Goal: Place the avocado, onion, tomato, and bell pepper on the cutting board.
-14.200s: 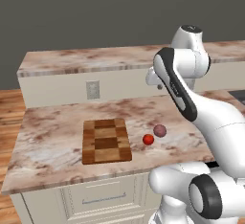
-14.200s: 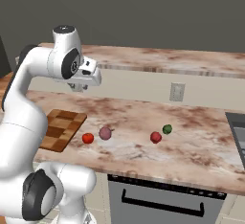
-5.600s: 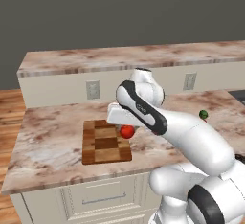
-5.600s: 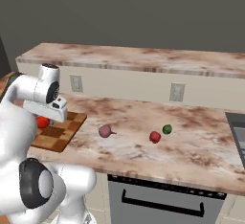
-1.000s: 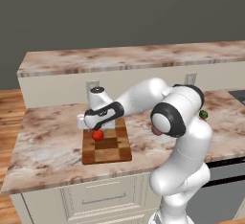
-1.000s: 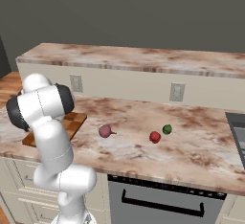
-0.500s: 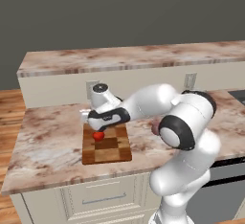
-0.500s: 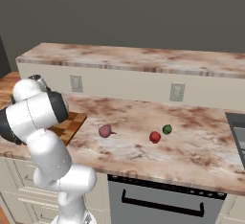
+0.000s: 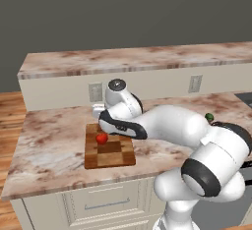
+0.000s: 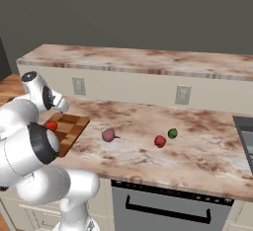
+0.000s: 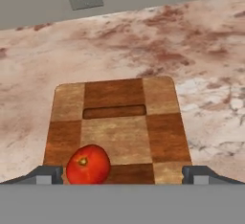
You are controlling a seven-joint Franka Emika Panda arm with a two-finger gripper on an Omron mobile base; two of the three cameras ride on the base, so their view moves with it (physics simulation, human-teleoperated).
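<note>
From the left base view I see the cutting board (image 9: 109, 145) lying flat on the table (image 9: 49, 148), with the tomato (image 9: 102, 138) resting on its left half, clear of the board's edges. My hand (image 9: 100, 115) sits over the board, short of its far edge, above the tomato and no longer on it; half a second ago it was lower and closer over the tomato, and a second ago the tomato was between its fingers. The avocado (image 9: 209, 117) peeks out past the arm, far off to the right on the table. In the right base view the board (image 10: 69, 126) sits at the left end of the table, partly behind my arm, with the tomato (image 10: 51, 125) showing at its far left part. The onion (image 10: 108, 135) lies just off the board's right edge on bare table, and the bell pepper (image 10: 159, 141) and avocado (image 10: 172, 133) lie just beside each other farther right, well apart from the board; none of these three has shifted. There is open marbled table all round them. In the hand view the tomato (image 11: 88, 164) is at the lower left of the picture, and the two fingertips (image 11: 45, 174) stand wide apart at the lower corners, holding nothing.
</note>
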